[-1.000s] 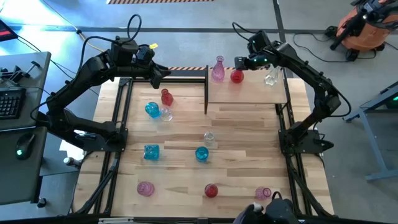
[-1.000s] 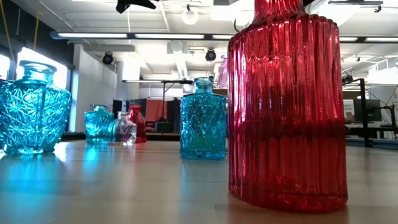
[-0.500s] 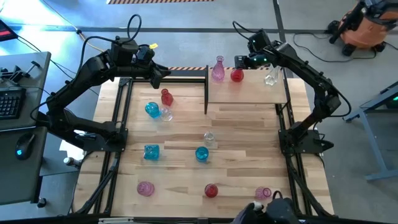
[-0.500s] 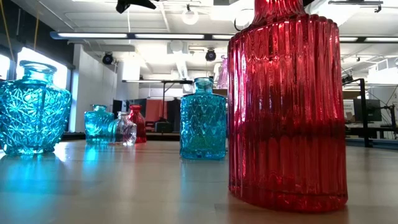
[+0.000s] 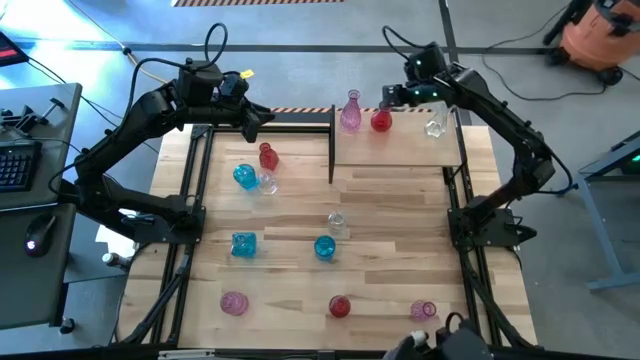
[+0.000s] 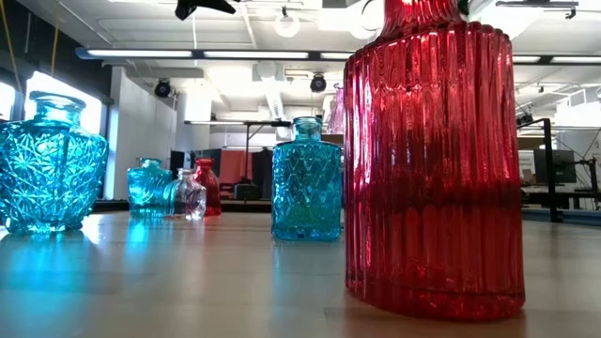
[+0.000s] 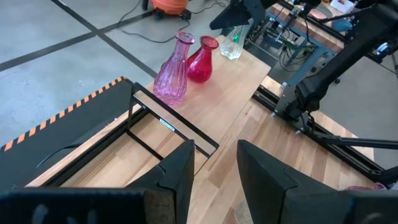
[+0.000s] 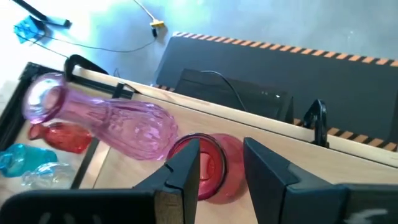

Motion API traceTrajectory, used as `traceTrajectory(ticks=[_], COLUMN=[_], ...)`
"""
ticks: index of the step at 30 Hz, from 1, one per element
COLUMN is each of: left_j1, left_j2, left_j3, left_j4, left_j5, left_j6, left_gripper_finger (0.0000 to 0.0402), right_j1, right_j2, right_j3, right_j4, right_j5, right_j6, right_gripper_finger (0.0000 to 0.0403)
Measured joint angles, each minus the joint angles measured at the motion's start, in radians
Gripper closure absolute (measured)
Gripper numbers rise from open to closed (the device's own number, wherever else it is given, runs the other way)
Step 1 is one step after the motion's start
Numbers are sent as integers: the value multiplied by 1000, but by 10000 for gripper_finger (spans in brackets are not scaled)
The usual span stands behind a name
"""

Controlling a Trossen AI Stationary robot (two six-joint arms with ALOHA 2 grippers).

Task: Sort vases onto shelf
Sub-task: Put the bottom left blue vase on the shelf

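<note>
There are no words, numbers, labels or brand names that can be read in any of these pictures.

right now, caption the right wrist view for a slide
Right gripper open above red vase, beside tall pink vase on shelf.
</note>
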Motion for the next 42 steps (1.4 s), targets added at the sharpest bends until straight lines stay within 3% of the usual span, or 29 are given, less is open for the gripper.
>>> traceTrajectory(ticks=[15,31,38,42], left_j1=[0,0,-1,0], left_j2=[0,0,6,6], left_j3=[0,0,1,1], left_j4=[0,3,164,176], left_j5=[0,0,0,0], left_j6=[0,0,-1,-1], left_gripper_finger=[289,289,289,289], right_j1=[84,317,444,499], right_j2=[-43,-64,-64,-64], right_j3=[0,0,0,0], right_j4=[-3,-2,-2,-2], right_j5=[-129,-128,-64,-24], right_j6=[-79,-40,12,36], right_gripper_finger=[302,302,302,302])
